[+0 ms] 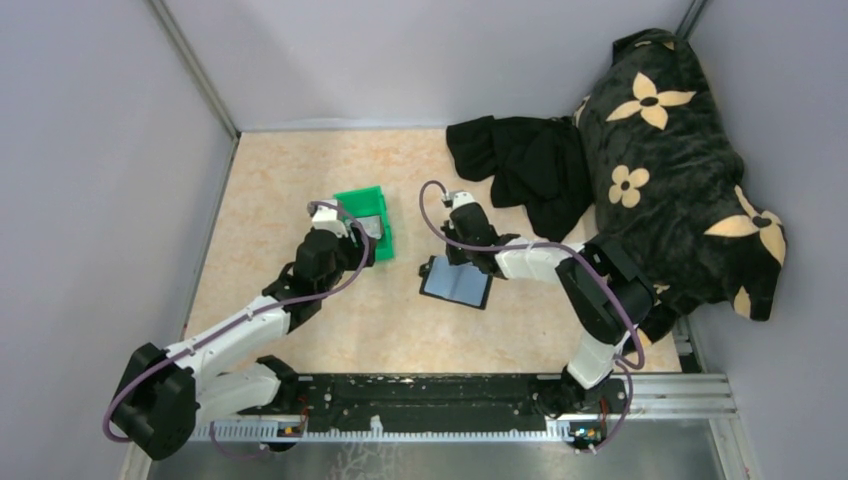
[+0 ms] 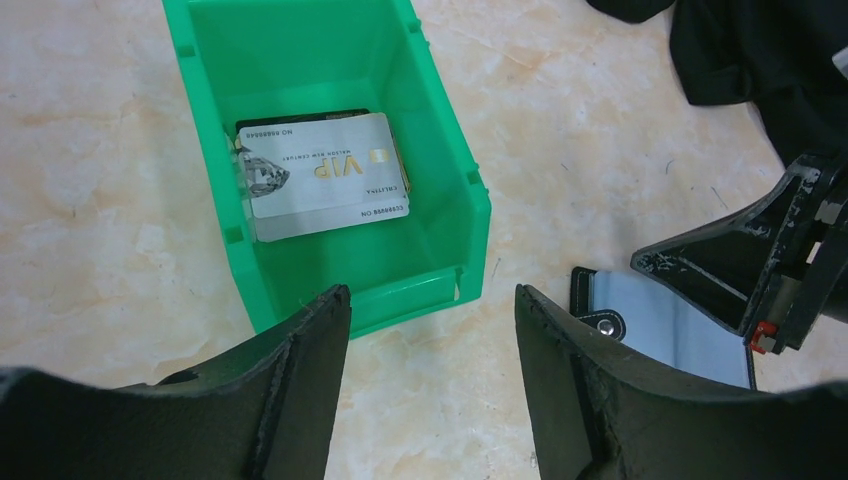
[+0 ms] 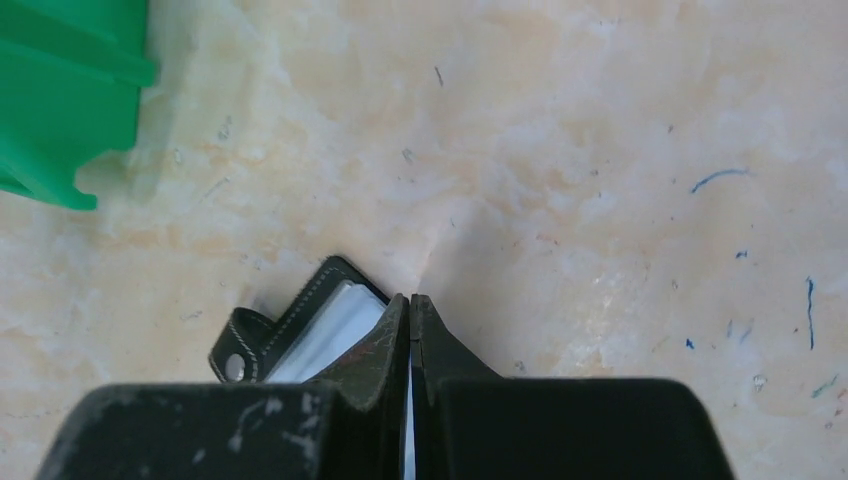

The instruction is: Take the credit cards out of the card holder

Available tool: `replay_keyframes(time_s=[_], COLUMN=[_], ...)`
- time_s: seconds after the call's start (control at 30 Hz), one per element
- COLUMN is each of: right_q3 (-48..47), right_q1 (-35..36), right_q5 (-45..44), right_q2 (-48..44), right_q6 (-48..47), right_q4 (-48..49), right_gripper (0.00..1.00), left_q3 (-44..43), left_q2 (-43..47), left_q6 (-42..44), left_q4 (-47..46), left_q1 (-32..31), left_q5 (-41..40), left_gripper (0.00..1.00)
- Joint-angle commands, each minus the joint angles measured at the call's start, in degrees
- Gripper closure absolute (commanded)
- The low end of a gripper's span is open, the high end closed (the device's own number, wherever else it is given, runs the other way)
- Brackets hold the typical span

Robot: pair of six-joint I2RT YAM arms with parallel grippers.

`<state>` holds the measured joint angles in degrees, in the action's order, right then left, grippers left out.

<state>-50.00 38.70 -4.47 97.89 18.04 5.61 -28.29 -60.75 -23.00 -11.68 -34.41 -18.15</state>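
The credit cards (image 2: 325, 175) are lying in the green bin (image 2: 475, 215), with the pale VIP one on top. The left gripper (image 2: 430, 300) hangs over the bin's near wall with its fingers spread and empty. The right gripper (image 3: 410, 300) is clenched tight over the card holder (image 1: 457, 285), which lies open on the table (image 1: 300, 170).

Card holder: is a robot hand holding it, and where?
Cannot tell. The right gripper has its jaws shut over the card holder, pinching or only pressing. The left gripper, jaws open by the green bin, holds nothing.
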Motion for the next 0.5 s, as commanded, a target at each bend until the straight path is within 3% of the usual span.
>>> replay_keyframes(time_s=[0.0, 0.1, 0.27, 0.47], right_q3=[-5.50, -4.96, -0.10, 2.21], right_q1=[0.33, 0.41, 0.38, 0.26], right_q5=[-0.83, 0.93, -0.21, -3.73], right_q2=[-2.76, -7.06, -12.66, -15.81], right_q6=[-2.30, -1.53, 0.06, -0.82], right_q4=[-0.62, 0.62, 4.60, 2.45], right_gripper=[1.00, 0.94, 0.70, 0.47], left_q3=[-0.63, -0.56, -0.08, -0.52], left_q2=[0.10, 0.40, 0.85, -0.70], left_q6=[-2.22, -2.16, -2.37, -3.55], left_q4=[-1.31, -1.32, -1.80, -2.34], left_q1=[-0.42, -0.39, -0.39, -0.39], left_q5=[0.79, 1.12, 1.69, 1.85], left_gripper=[0.33, 0.33, 0.33, 0.35])
